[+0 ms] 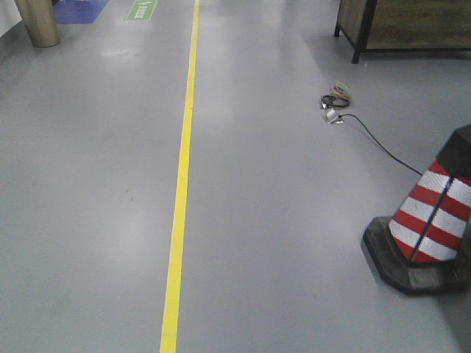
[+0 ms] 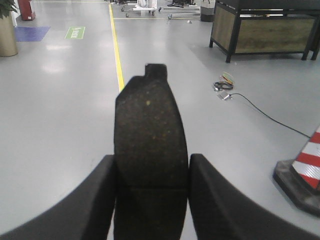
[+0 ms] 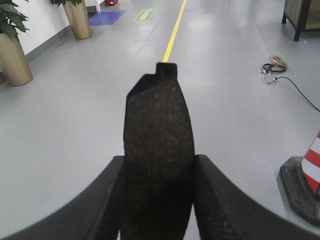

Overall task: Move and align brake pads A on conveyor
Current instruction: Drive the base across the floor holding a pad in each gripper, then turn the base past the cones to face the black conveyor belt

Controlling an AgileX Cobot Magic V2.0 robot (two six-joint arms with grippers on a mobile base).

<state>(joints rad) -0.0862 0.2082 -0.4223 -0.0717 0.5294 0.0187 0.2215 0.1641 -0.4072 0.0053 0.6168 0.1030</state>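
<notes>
One brake pad (image 2: pixel 150 120) stands upright in the centre of the left wrist view, clamped low between the dark fingers of the left gripper (image 2: pixel 151 167). A second brake pad (image 3: pixel 159 120) sits the same way in the right gripper (image 3: pixel 159 167) (each shows a rough speckled face and a small tab on top). Behind them lies grey floor (image 1: pixel 294 220) with a yellow line (image 1: pixel 182 184), a cable coil (image 1: pixel 335 99) at upper right and a striped traffic cone (image 1: pixel 430 220) at the right edge.

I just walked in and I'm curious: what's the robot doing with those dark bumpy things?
The robot's left end effector is shut on a brake pad, and its right end effector is shut on a second brake pad. Both are held above a grey floor with a yellow line and a striped traffic cone. No conveyor shows in any view, so neither pad is set down yet.
</notes>
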